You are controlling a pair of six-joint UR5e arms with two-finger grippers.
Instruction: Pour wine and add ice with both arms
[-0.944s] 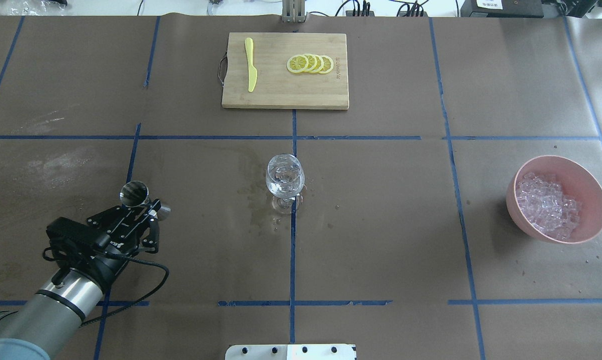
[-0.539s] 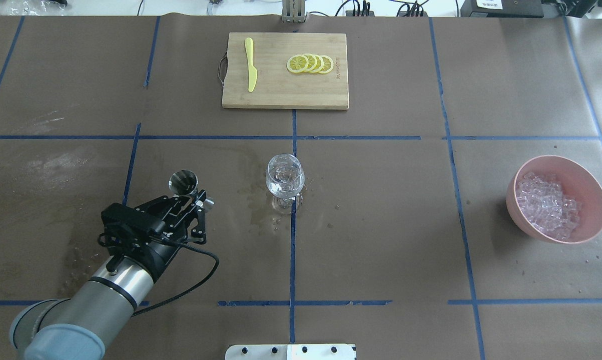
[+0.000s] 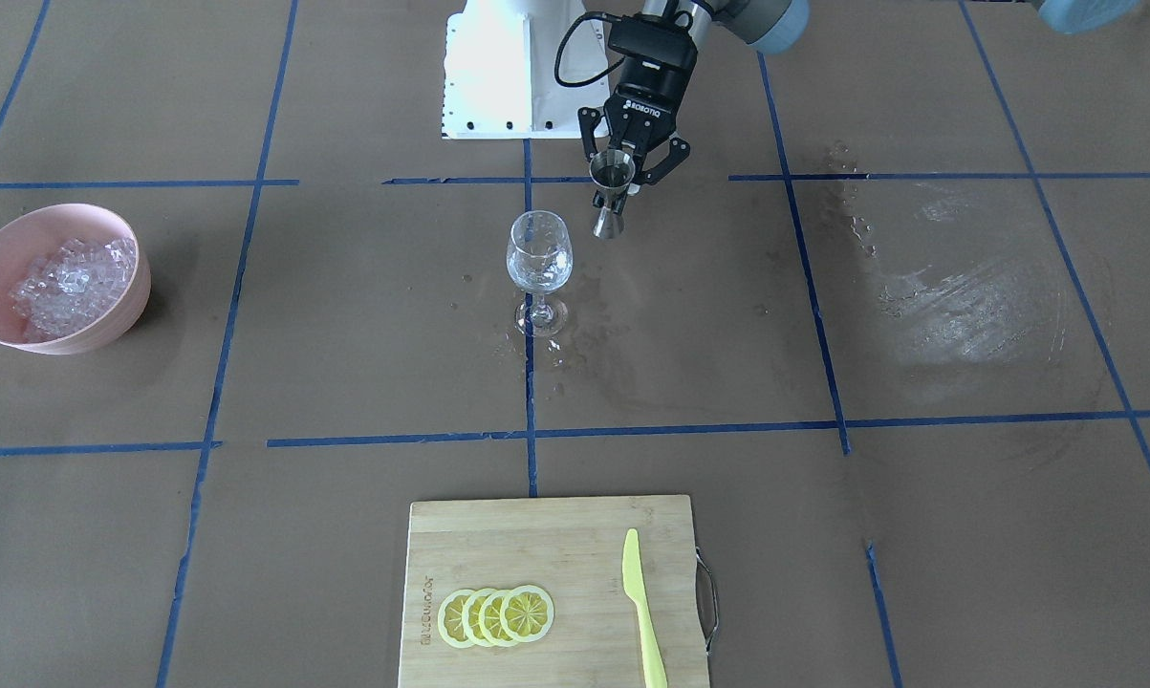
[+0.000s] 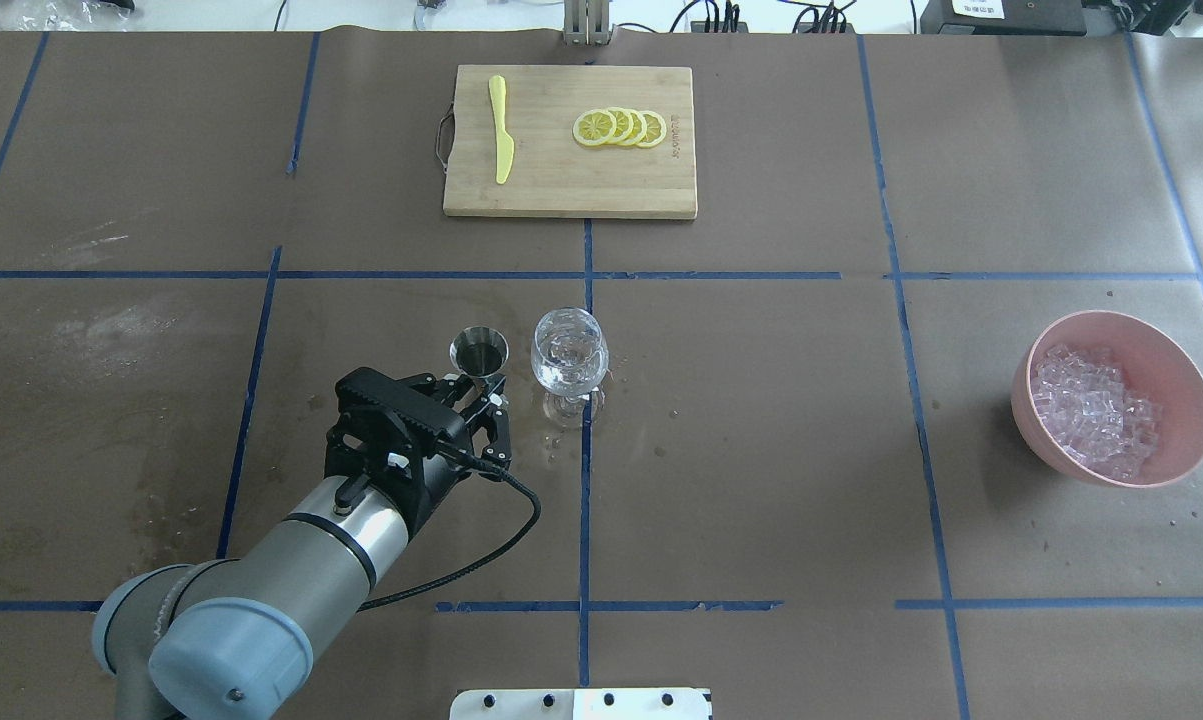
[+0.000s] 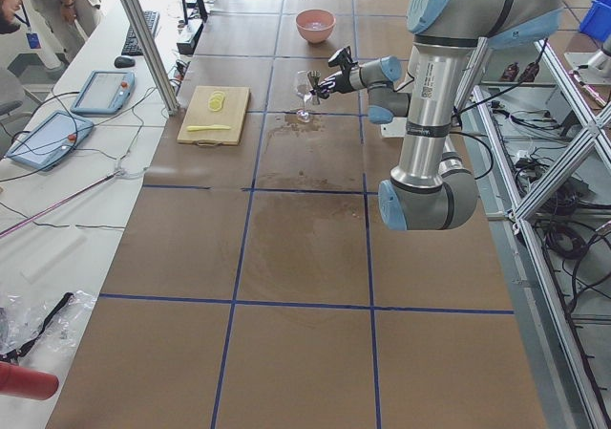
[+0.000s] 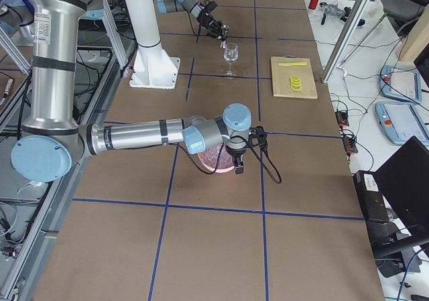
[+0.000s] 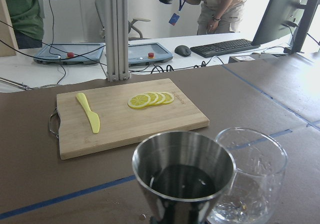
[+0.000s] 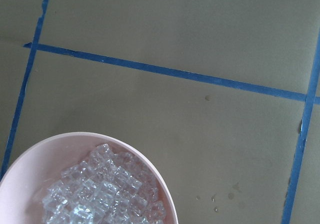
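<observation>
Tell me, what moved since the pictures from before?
The left gripper, shut on the metal jigger the whole time, carried it toward the robot's right, up close beside the wine glass. Nothing was picked up or let go. The wine glass, the pink bowl of ice, the cutting board, the knife and the lemon slices stayed put.

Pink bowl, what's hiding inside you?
The pink bowl holds a heap of small clear ice cubes, piled toward one side. The bare inner wall shows on the other side. The cubes cover the bowl's floor, so anything beneath them cannot be seen.
</observation>
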